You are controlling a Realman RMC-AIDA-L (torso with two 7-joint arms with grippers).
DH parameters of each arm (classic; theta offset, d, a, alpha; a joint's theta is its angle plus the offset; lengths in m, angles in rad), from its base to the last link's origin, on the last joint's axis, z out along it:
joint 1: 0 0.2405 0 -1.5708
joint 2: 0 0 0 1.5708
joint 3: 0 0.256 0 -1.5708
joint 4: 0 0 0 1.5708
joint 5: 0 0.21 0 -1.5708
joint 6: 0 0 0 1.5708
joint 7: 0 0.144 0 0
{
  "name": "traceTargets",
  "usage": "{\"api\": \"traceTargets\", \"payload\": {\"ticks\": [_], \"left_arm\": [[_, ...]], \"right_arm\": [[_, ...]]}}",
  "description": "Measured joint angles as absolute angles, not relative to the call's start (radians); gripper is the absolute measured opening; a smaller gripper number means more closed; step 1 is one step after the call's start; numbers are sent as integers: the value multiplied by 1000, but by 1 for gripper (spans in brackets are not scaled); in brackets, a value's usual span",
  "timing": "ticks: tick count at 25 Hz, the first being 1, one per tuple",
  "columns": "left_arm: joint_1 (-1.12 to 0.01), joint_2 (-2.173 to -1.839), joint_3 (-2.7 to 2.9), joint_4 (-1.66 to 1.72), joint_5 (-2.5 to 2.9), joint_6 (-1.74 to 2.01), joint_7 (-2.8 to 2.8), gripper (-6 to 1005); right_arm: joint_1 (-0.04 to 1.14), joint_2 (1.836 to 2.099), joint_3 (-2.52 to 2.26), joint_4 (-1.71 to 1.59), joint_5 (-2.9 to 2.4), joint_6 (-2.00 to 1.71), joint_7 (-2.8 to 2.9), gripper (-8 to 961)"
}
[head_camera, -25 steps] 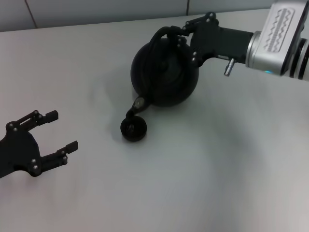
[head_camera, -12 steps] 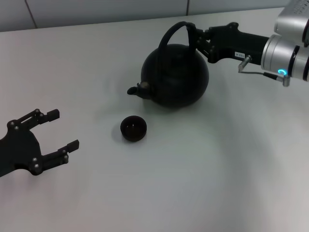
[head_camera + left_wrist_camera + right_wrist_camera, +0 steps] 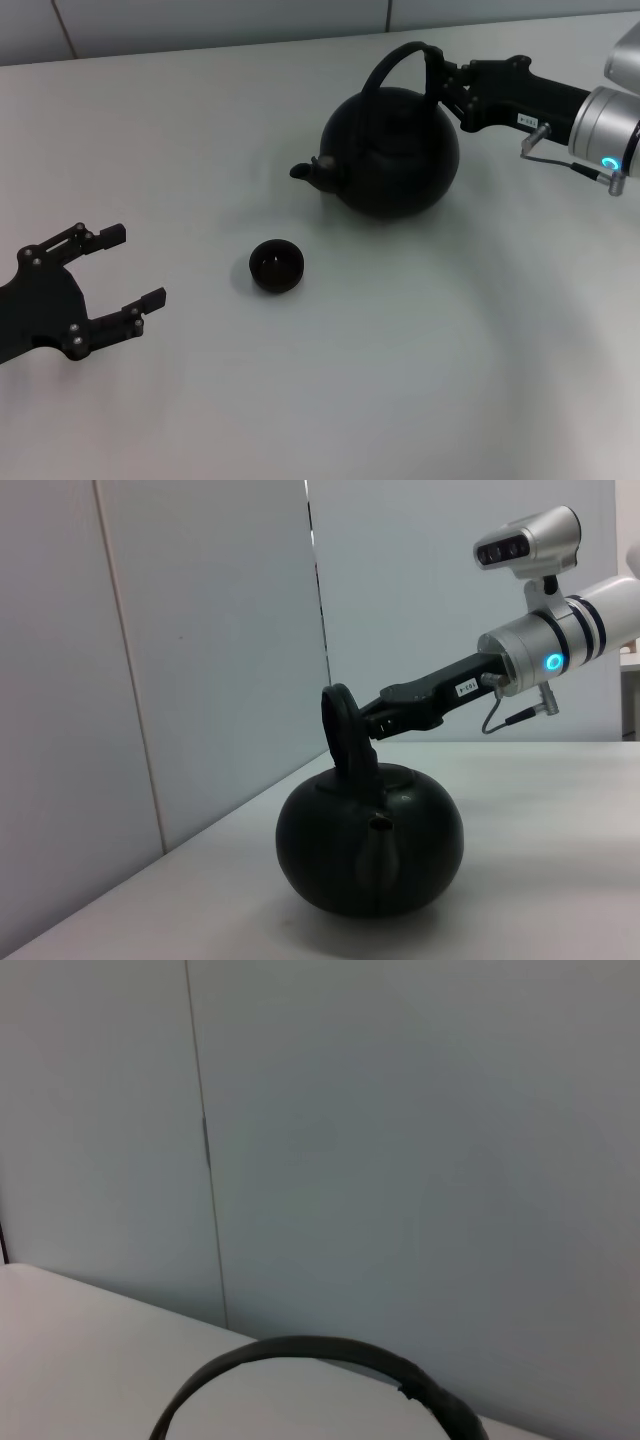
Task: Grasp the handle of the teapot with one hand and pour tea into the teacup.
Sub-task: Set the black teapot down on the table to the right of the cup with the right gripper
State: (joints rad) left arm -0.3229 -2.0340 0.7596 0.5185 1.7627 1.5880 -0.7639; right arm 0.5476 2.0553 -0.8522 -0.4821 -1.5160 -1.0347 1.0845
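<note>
Head view: we see the right gripper (image 3: 443,80) clamped on the handle (image 3: 395,62) of the upright, heavy-looking rigid teapot (image 3: 392,152), teacup (image 3: 276,266) apart, left gripper (image 3: 112,270) idle, agape, empty; left wrist view confirms hoop-top grip; right wrist view shows only the handle's arch.

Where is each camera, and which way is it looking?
Head view: sits on the robot's head, looks down at the table, teapot and teacup; both grippers show, left gripper open and parked, right gripper shut on the handle.
Left wrist view: low on the left arm, looks across at the teapot and the right arm.
Right wrist view: on the right arm, looks over the handle toward the wall.
All three views show the handle.
</note>
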Motion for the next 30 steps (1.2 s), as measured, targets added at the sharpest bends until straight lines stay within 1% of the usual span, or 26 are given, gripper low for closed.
{"api": "traceTargets", "payload": {"ticks": [3,5,8,27,30], "left_arm": [[-323,-2034,760,519,1763,1588,-764,813],[-324,-2034,761,519,1763,1588,-764,813],[-324,-2034,761,519,1763,1588,-764,813],[-322,-2036,758,518,1762,1593,-764,812],[-321,-2036,758,518,1762,1594,-764,812]], "right_arm": [[543,2059,-854,-482,-1518,-1033,1071,75],[538,2068,-852,-478,-1517,-1032,1032,75],[534,2073,-853,-476,-1516,-1033,1013,82],[513,2079,-849,-481,-1501,-1046,996,123],[498,2079,-847,-487,-1486,-1071,987,306]]}}
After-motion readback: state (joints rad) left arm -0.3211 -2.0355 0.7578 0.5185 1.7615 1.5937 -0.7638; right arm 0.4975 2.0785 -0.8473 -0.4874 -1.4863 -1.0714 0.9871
